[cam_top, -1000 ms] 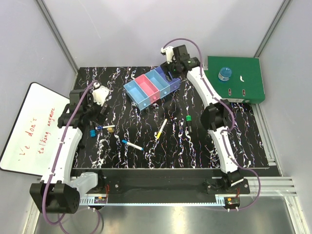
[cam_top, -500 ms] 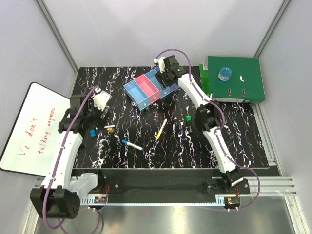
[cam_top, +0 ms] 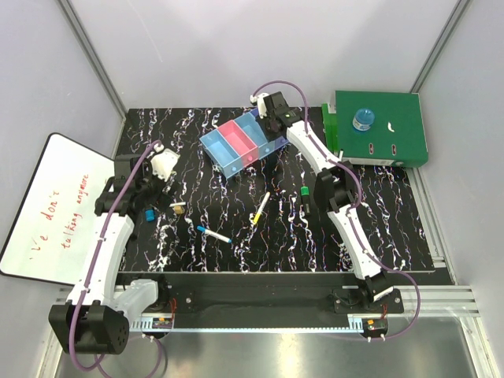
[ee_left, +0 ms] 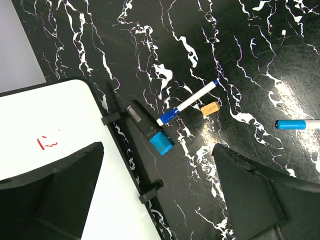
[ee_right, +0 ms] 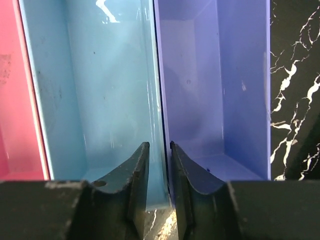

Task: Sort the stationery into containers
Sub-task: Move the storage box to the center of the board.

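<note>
Whiteboard [cam_top: 55, 209], red "don't talking anymore"

Right wrist view: pink bin [ee_right: 9, 100] cut off at left edge; far rims of light blue bin [ee_right: 90, 100] and purple bin [ee_right: 215, 100] cut by the top. My right gripper [ee_right: 159, 146] straddles their shared wall, contact unclear. From above, my right arm hides most of the purple bin. Left wrist view: blue-capped white marker [ee_left: 298, 124] cut at right edge, whiteboard [ee_left: 45, 120] at left.

Pale grey walls [cam_top: 236, 47] close in on three sides. In the middle sits a black, white-veined worktop [cam_top: 394, 228] under even, soft light, with a metal rail [cam_top: 441, 298] along its near edge.
</note>
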`<state>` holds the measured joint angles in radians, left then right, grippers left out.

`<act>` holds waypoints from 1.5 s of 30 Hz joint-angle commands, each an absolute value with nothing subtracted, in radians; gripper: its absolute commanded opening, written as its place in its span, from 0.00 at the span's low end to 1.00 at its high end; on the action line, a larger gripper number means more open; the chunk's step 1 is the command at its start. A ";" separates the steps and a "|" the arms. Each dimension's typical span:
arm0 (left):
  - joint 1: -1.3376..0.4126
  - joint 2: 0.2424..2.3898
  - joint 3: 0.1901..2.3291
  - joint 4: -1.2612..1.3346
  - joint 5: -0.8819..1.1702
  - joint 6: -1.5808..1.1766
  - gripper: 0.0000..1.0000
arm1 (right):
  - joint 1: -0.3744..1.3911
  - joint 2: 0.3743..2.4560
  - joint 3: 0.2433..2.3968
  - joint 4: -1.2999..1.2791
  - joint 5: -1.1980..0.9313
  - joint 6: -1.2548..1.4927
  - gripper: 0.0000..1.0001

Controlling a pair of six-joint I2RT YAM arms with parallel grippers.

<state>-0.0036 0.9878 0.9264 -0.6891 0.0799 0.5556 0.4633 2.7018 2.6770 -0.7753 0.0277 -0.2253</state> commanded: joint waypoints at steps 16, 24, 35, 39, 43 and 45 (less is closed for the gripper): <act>-0.002 0.953 0.914 -0.667 0.121 0.580 0.99 | 0.462 2.511 2.422 -0.833 0.176 0.047 0.00; 0.000 0.954 0.920 -0.672 0.126 0.584 0.99 | 0.462 2.361 2.205 -0.854 0.219 0.149 0.00; -0.002 0.980 0.951 -0.673 0.137 0.581 0.99 | 0.469 2.180 1.908 -0.870 0.157 0.236 0.00; 0.000 0.986 0.957 -0.672 0.146 0.580 0.99 | 0.469 2.157 1.847 -0.870 0.115 0.271 0.00; 0.000 0.991 0.962 -0.673 0.147 0.578 0.99 | 0.474 2.161 1.855 -0.871 0.065 0.291 0.00; -0.002 0.991 0.965 -0.672 0.149 0.580 0.99 | 0.479 2.174 1.868 -0.871 0.057 0.298 0.00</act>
